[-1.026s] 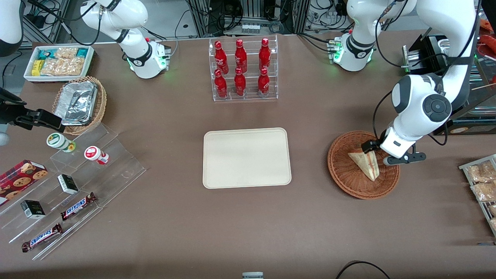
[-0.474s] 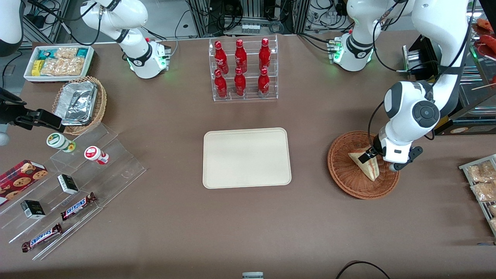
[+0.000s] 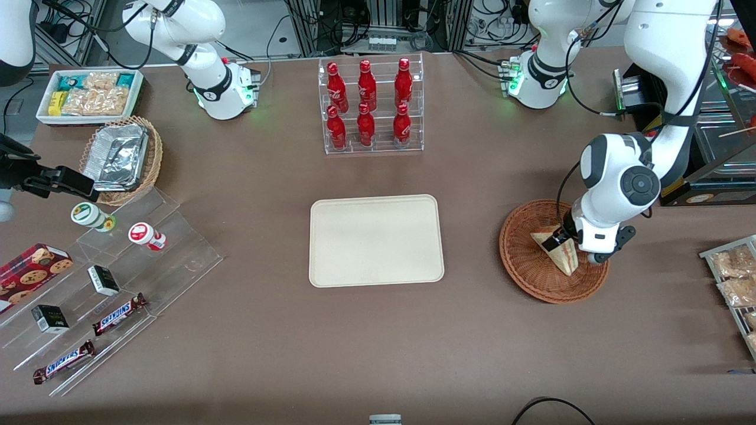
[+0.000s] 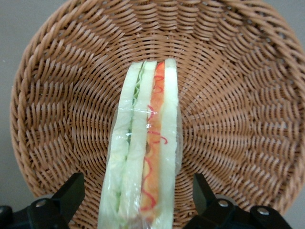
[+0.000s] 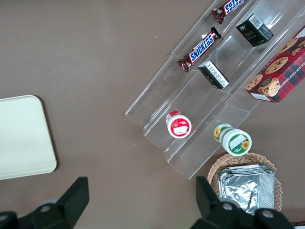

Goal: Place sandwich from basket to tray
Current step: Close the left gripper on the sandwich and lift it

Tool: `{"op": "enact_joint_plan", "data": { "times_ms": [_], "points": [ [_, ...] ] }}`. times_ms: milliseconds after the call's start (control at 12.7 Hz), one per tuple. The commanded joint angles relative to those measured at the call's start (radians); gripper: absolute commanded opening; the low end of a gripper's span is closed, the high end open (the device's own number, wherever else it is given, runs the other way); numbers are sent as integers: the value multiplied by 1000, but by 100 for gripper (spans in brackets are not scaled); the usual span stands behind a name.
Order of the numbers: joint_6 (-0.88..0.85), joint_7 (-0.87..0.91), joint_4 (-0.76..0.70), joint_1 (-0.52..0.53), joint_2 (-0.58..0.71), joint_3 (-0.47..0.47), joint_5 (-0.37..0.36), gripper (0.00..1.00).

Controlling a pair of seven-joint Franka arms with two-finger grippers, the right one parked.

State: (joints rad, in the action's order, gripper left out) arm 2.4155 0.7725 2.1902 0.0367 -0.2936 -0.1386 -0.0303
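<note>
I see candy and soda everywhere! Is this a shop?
Probably a robot lab set up like a snack shop: red bottles in a clear rack, Snickers bars on display steps. The left arm's open hand is above a sandwich in the basket.

A white robot arm is reaching down over a round reddish-brown wicker basket [image 3: 534,265] sitting toward the working arm's end of a brown table [image 3: 378,342]. Its gripper [image 3: 566,241] is hanging above the basket, right over a pale triangular sandwich [image 3: 560,255] that is lying there with its red filling edge showing. A cream rectangular tray [image 3: 375,241] is resting flat mid-table, well apart from the basket. A clear rack of red bottles [image 3: 370,104] is standing farther from the camera than the tray.
</note>
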Motion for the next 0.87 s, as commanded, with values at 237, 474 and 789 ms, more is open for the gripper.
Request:
{"op": "enact_joint_plan", "data": {
  "times_ms": [237,474,789],
  "points": [
    [-10,4,-33,-6,8,-3,-2,0],
    [-197,1,-159,-6,10,-62,-10,0],
    [-329,-4,-312,-79,-10,-98,-10,0]
  ]
}}
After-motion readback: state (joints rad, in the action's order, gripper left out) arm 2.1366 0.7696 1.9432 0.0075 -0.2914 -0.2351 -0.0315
